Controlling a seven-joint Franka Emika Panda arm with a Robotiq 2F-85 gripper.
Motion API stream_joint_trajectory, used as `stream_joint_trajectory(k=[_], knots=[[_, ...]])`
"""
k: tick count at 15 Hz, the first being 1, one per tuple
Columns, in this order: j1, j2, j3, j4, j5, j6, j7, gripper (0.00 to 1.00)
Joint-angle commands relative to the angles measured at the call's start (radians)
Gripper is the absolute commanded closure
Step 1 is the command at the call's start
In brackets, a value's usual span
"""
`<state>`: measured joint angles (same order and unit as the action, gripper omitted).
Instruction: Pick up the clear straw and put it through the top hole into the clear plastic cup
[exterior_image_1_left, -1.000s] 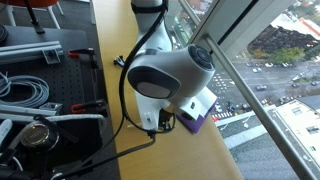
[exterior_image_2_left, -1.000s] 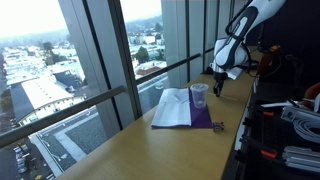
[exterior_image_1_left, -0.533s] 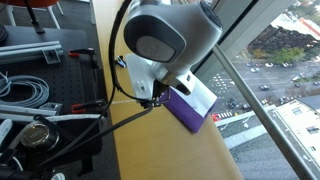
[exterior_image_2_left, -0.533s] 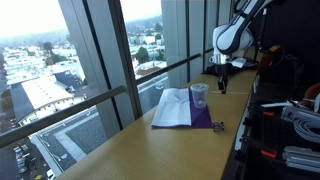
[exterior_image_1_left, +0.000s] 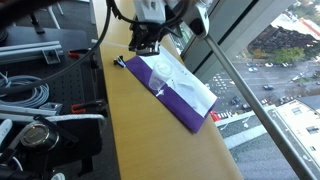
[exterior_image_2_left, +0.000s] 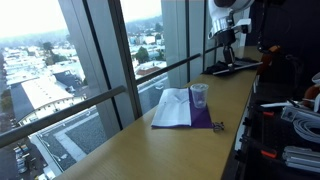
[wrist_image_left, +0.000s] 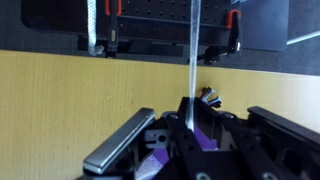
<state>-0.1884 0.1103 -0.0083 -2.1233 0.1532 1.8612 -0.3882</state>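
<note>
My gripper is shut on the clear straw, which stands out from the fingertips as a thin pale line in the wrist view. In both exterior views the gripper hangs high above the far end of the wooden table; the straw is too thin to make out in one of them. The clear plastic cup stands upright on the purple sheet, well below and apart from the gripper. A white sheet lies on the purple one.
A small dark clip-like object with coloured bits lies beside the purple sheet. Black equipment with grey cables lines one side of the table. Tall windows run along the other side.
The arm has risen and swung away from over the purple sheet toward the table's far end, uncovering the sheet. The gripper stays shut.
</note>
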Motion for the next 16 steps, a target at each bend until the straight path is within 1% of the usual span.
stream_joint_trajectory(k=[1,5,9,13,16], knots=[[-0.006,0.090,-0.051,0.165,0.075,-0.180,-0.040,0.98],[-0.044,0.227,-0.082,0.325,0.167,-0.300,-0.052,0.98],[-0.095,0.358,-0.065,0.458,0.294,-0.391,-0.055,0.98],[-0.116,0.454,-0.047,0.549,0.397,-0.458,-0.017,0.98],[-0.116,0.479,-0.052,0.559,0.415,-0.489,0.041,0.98]])
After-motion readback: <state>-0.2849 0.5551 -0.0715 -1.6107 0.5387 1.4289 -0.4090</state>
